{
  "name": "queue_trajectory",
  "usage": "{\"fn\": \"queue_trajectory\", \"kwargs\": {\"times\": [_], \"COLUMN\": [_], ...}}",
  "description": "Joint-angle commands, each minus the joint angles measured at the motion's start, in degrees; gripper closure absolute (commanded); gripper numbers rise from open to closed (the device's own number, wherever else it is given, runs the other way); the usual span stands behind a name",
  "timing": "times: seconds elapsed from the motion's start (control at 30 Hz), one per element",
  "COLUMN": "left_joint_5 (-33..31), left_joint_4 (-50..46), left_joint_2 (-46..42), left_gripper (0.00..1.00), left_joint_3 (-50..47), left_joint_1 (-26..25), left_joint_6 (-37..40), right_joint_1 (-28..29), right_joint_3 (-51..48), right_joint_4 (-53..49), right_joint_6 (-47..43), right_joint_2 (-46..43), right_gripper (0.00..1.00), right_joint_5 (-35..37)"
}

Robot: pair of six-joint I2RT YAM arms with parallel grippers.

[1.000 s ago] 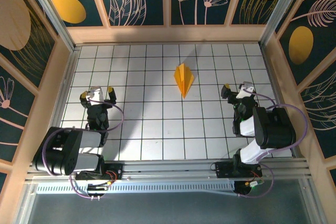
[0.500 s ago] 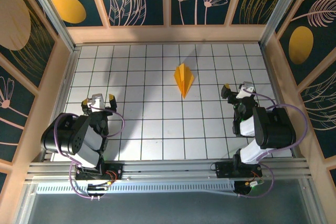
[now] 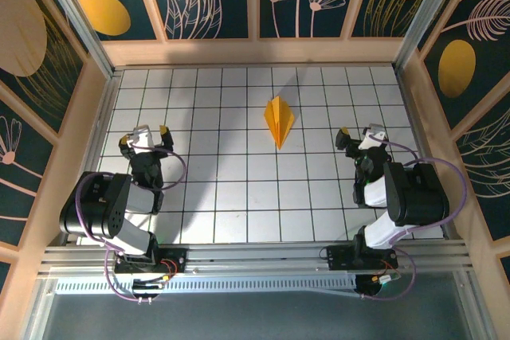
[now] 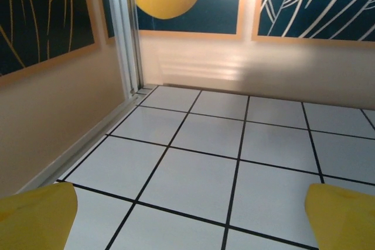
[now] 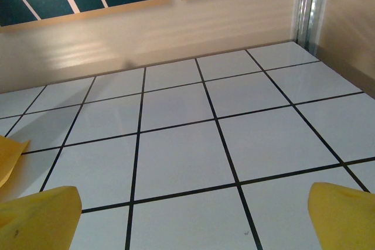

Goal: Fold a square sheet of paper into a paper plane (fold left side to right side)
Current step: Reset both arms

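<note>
Ahead of the two pincers and between them, nearer the right one, lies one paper plane (image 3: 279, 121). It is a narrow orange dart with its long point toward the arms, flat on the gridded table (image 3: 231, 197) and well apart from both pincers. There are two arms and two pincers. The left pincer (image 3: 146, 138) and the right pincer (image 3: 358, 134) each gape wide with nothing between the jaws. Each wrist view shows two yellow pads (image 4: 36, 218), cut off at the bottom corners, with bare tiles between them. At the left edge of the right wrist view, just above the left pad, a yellow sliver (image 5: 9, 156) is cropped. Too little of it shows to tell what it is.
</note>
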Motion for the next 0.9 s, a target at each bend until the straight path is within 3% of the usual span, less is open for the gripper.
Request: {"fn": "queue_trajectory", "kwargs": {"times": [0.0, 0.87], "left_joint_5": [2.3, 2.6], "left_joint_4": [-3.9, -3.9], "left_joint_2": [-0.8, -1.0], "left_gripper": [0.01, 0.01], "left_joint_3": [1.4, 1.2], "left_joint_1": [1.5, 2.0], "left_joint_6": [-2.8, -3.1], "right_joint_1": [0.3, 0.3], "right_joint_3": [0.9, 0.9], "right_joint_4": [0.5, 0.4], "right_joint_6": [-0.7, -0.8], "right_joint_2": [-0.5, -0.5], "right_gripper": [0.01, 0.01], "right_joint_5": [-0.2, -0.1]}}
